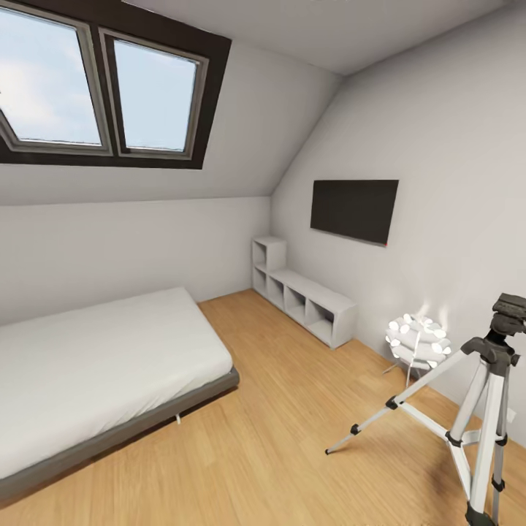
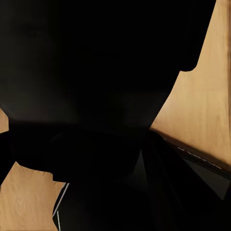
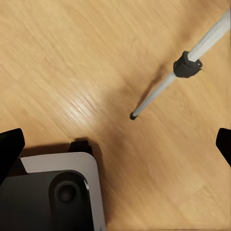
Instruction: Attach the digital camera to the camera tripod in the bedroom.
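Head view takes in the bedroom: white walls and a sloped ceiling with a dark-framed skylight, a light wood floor, and a grey bed with a pale mattress against the left wall. Along the far right wall runs a low row of white cube shelves, with a dark flat screen mounted on the wall above them. Beside the shelves' near end, close to the wall, a white ball-shaped lamp glows on thin legs. The camera tripod stands on the floor at the right edge, just in front of the lamp, its silver legs spread and its black head uppermost; one leg reaches out toward the middle of the room. From the right wrist view, one silver tripod leg with a black joint slants down to a foot on the wood floor, and part of the robot's grey and black base sits near it; the dark tips of the right fingers show at both edges, spread wide apart with nothing between them. Left wrist view is mostly black shapes too close to read, with strips of wood floor beyond, so I cannot tell how the left fingers stand.
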You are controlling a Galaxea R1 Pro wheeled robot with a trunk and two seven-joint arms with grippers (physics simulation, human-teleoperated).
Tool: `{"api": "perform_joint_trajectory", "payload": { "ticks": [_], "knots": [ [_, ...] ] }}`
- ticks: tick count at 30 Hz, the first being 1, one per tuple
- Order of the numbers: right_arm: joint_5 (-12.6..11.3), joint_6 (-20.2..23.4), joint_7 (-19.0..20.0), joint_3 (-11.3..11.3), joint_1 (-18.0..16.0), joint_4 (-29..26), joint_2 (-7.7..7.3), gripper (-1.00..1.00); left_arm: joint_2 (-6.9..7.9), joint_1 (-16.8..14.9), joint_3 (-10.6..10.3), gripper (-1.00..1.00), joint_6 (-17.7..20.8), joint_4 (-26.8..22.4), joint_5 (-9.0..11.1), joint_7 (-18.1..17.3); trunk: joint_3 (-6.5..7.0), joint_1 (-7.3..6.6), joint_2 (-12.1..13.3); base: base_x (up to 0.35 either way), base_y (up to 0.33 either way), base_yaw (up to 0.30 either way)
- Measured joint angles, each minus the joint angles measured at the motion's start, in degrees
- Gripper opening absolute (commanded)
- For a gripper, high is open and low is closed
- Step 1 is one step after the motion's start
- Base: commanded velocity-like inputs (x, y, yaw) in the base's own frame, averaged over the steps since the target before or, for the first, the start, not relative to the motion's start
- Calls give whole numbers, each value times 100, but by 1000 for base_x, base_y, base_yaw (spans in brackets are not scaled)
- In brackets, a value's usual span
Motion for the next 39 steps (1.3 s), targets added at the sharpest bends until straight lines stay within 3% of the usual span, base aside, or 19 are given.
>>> {"api": "perform_joint_trajectory", "payload": {
  "ticks": [19,31,39],
  "knots": [
    [0,82,11,2,0,0,-2,100,0,1,-6,-100,4,0,-3,-7,3,-1,-1,13,0,-294],
    [6,87,12,3,0,0,-2,100,-3,1,-9,-100,4,0,-26,-16,3,-3,-1,271,81,-295],
    [13,87,11,4,0,0,-2,100,-4,-1,-8,-100,0,0,-22,-17,3,0,0,84,57,-295]
  ]
}}
